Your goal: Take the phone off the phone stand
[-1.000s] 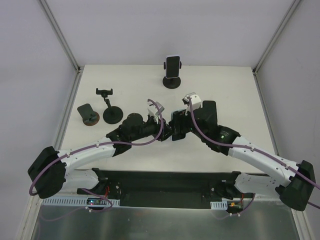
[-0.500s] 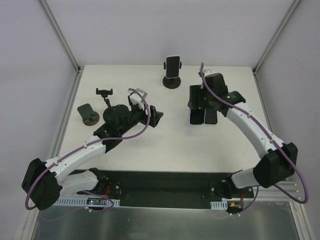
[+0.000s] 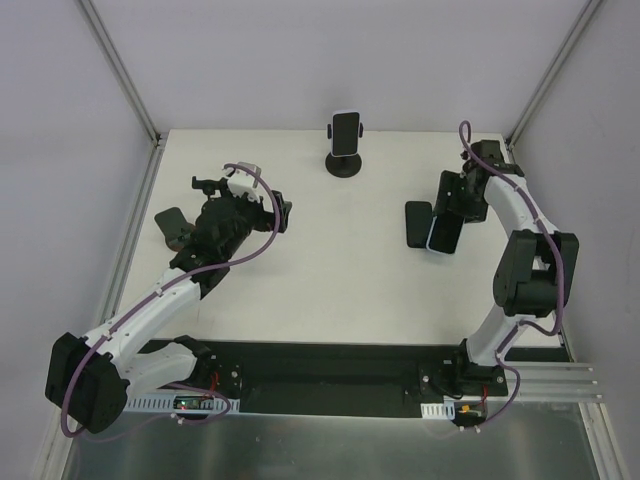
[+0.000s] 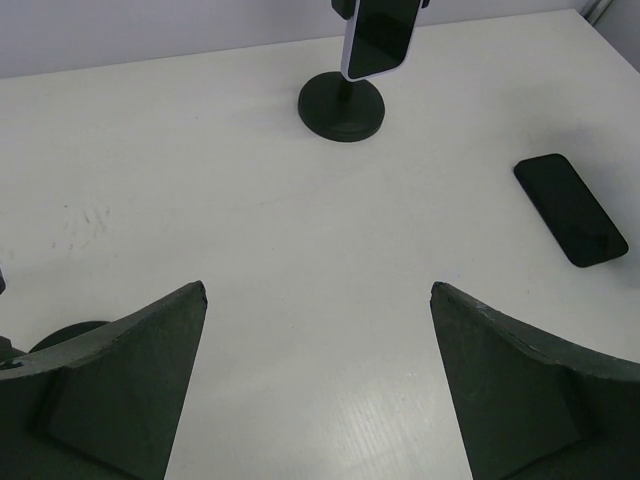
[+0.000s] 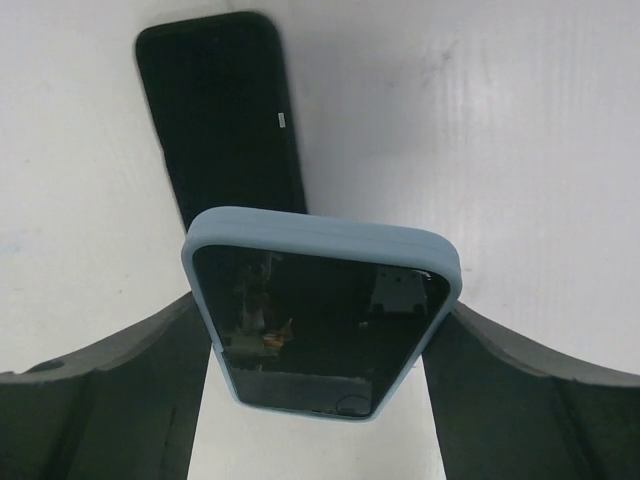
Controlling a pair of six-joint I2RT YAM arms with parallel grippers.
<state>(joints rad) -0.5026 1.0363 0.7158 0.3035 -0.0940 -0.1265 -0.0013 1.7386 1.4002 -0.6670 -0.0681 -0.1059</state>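
A blue-cased phone (image 5: 320, 315) sits between my right gripper's (image 5: 322, 345) fingers, which are shut on its sides and hold it over the table's right part. In the top view that phone (image 3: 438, 238) and the right gripper (image 3: 447, 215) hang beside a black phone (image 3: 418, 222) lying flat. A white-edged phone (image 3: 346, 128) stands clamped in a black phone stand (image 3: 344, 165) at the back centre. It also shows in the left wrist view, phone (image 4: 380, 40) over the stand's round base (image 4: 341, 105). My left gripper (image 3: 272, 215) is open and holds nothing, as its wrist view shows (image 4: 318, 295).
Two other stands are at the left: a clamp stand (image 3: 210, 185) partly hidden by the left arm and a low stand (image 3: 175, 228). The black phone (image 4: 570, 210) lies to the right ahead of my left gripper. Enclosure walls border the table (image 3: 330, 290).
Both grippers were together at the centre on the blue-cased phone. My left gripper opened and drew back left. The right arm carried the phone to the right, beside the black phone.
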